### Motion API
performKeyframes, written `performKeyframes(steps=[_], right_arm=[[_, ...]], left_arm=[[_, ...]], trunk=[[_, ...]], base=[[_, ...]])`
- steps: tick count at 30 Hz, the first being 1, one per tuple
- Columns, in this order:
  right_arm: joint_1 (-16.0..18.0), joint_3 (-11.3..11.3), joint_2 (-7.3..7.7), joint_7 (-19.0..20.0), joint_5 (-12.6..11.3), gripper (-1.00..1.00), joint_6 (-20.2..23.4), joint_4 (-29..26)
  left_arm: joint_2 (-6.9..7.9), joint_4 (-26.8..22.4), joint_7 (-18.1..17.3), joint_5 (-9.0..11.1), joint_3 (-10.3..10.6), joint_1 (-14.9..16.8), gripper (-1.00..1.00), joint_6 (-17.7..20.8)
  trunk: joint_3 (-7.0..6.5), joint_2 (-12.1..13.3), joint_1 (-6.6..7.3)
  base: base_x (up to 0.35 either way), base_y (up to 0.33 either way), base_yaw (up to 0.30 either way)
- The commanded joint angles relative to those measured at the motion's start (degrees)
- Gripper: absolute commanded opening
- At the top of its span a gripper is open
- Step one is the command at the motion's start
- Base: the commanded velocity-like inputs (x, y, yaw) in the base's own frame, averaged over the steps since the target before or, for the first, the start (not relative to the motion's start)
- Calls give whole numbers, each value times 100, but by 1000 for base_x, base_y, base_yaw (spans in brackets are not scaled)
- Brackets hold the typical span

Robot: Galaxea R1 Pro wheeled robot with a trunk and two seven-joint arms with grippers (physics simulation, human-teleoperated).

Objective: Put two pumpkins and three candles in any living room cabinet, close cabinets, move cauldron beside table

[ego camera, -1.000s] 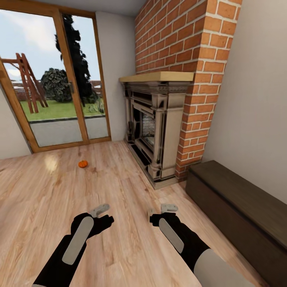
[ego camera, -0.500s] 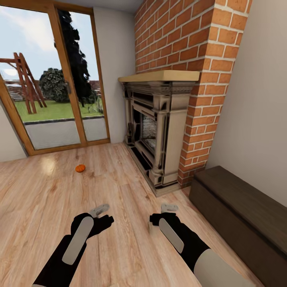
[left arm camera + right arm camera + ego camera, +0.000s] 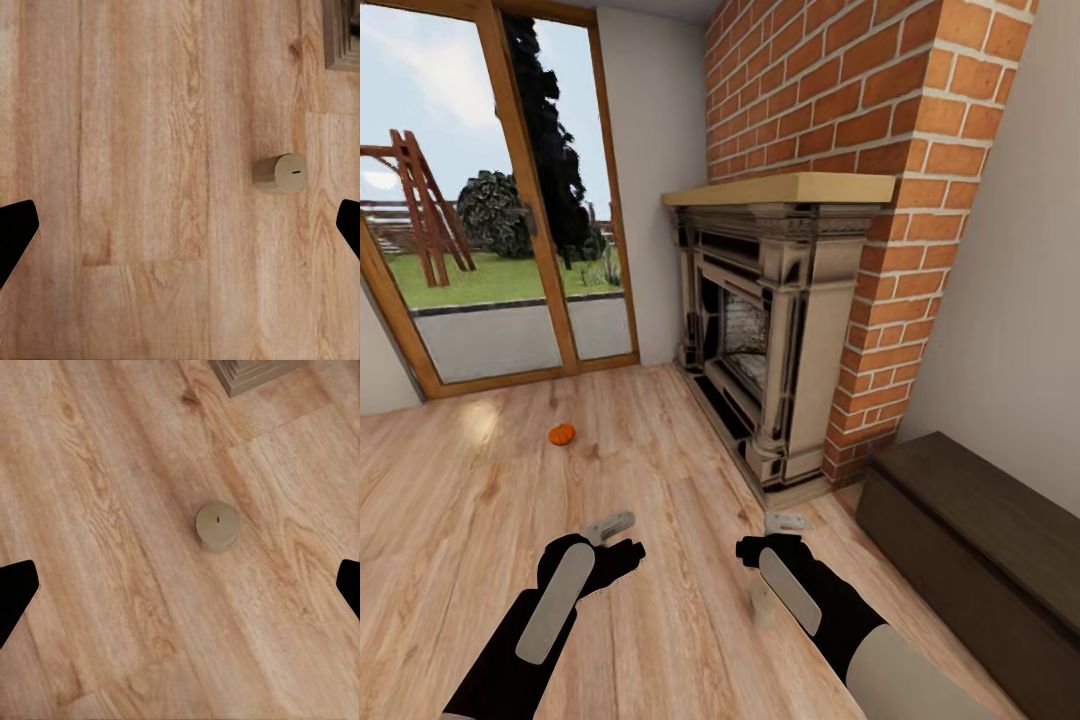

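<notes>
L gripper (image 3: 616,533) & R gripper (image 3: 778,535) agape

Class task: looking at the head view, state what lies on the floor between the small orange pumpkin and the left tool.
Nothing: bare light wooden floorboards separate the small ribbed orange pumpkin from the left tool.

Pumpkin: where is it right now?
Head view: the small orange ribbed pumpkin sits on the wooden floor, left of the fireplace, near the glass doors.

Wood, brick and matt plastic

The floor (image 3: 480,500) was pale grained wood with a soft sheen; the chimney (image 3: 830,90) rough red brick; the cabinet (image 3: 980,540) dark matt wood; the candle (image 3: 217,525) dull, waxy; both arms (image 3: 550,610) matt black.
</notes>
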State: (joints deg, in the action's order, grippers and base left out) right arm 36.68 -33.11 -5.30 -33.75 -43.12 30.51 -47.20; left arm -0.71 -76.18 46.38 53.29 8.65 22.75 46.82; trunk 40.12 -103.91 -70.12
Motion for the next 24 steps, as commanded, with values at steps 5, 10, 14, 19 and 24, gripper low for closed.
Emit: performKeyframes(steps=[5, 10, 14, 19, 24], right_arm=[[6, -15, 3, -52, -54, 100, 38, 7], [6, -12, 3, -52, -60, 100, 79, 39], [6, -12, 0, -56, -58, 100, 116, 46], [6, -12, -5, -61, -63, 100, 129, 49], [6, -12, -6, -61, -68, 100, 130, 51]], left_arm=[[0, -9, 64, 59, 5, 4, 100, 2], [0, -11, 62, 61, 7, 2, 100, 6], [0, -11, 56, 67, 8, 5, 100, 10], [0, -11, 55, 68, 6, 5, 100, 11], [0, -11, 55, 68, 5, 3, 100, 11]], trunk=[[6, -3, -3], [6, -3, -3], [6, -3, -3], [6, -3, -3], [6, -3, -3]], base=[[307, 80, 0], [312, -38, 0], [288, -167, 0], [269, -183, 0], [272, -40, 0]])
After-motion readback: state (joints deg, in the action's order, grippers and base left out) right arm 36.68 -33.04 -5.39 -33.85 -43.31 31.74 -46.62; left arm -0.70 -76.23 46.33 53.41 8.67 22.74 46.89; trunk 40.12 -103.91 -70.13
